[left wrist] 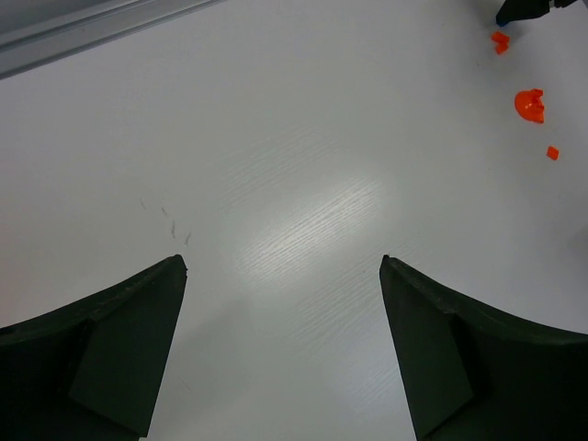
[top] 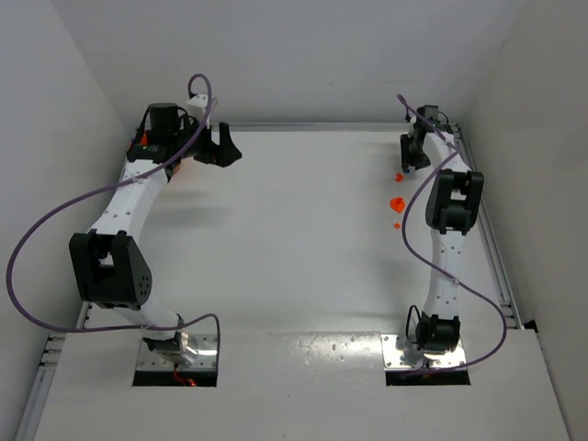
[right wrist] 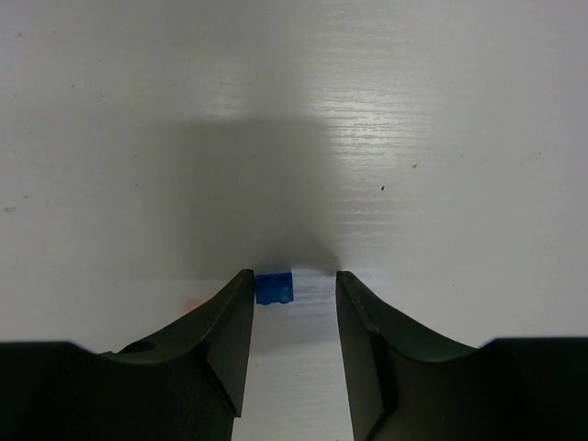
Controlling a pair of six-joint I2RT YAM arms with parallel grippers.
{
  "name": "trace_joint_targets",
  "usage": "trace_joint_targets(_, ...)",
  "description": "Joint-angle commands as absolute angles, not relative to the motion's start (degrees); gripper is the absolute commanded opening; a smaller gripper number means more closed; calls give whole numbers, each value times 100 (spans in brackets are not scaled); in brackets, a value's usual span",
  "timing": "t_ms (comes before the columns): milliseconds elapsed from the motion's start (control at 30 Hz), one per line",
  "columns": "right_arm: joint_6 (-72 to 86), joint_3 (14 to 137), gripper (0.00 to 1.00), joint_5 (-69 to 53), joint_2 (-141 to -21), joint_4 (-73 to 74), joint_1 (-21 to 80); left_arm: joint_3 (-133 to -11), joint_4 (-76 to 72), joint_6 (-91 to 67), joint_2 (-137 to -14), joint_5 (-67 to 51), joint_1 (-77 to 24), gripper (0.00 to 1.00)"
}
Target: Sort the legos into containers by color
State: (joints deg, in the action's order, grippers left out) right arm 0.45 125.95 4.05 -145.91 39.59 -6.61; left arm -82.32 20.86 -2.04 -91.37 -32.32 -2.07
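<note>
A tiny blue lego (right wrist: 275, 288) lies on the white table between my right gripper's (right wrist: 292, 276) fingertips. It touches the left finger, with a gap to the right finger; the jaws stand partly open, low over the table. In the top view the right gripper (top: 413, 158) is at the far right. Just in front of it sit a small round orange piece (top: 397, 203), likely the bowl, and two tiny orange legos (top: 399, 176). The left wrist view shows the round piece (left wrist: 529, 105) and the orange legos (left wrist: 499, 40) too. My left gripper (left wrist: 282, 262) is open and empty at the far left (top: 223, 147).
A metal rail (top: 312, 126) runs along the table's far edge and another down the right side (top: 496, 257). White walls close in the left, back and right. Purple cables loop off both arms.
</note>
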Motion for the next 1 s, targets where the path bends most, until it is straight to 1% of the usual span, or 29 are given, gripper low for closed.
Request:
trace_joint_targets(0,9,12832,41,360,-14590,3902,-686,-8314,1890,-255,-8947,-3252,-246,92)
trace_joint_targets(67,9,12832,38,360,-14643,3902,-686,-8314,1890,-255,-8947,-3252,-246,92)
trace_joint_targets(100,-43,12832,38,299,-14643,3902,-686,-8314,1890,-255,-8947,-3252,-246,92)
trace_joint_targets(133,-44,12771,35,299,-14643,3902,-738,-8314,1890,-255,-8947,-3252,-246,92)
trace_joint_targets(233,-44,12718,32,247,-14643,3955,-738,-8367,1890,-255,-8999,-3252,-246,92)
trace_joint_targets(633,-44,12480,31,193,-14590,4008,-738,-8420,1890,-360,-9053,-3252,-246,94)
trace_joint_targets(767,-44,12480,24,193,-14590,4060,-738,-8420,1890,-360,-9105,-3252,-246,94)
trace_joint_targets(800,-44,12480,20,141,-14590,4061,-738,-8420,1890,-360,-9105,-3252,-246,95)
trace_joint_targets(833,-44,12480,18,141,-14590,4061,-738,-8420,1890,-360,-9105,-3252,-246,100)
trace_joint_targets(967,9,12271,13,-131,-14362,4184,-738,-8315,1890,-360,-8974,-3304,-246,100)
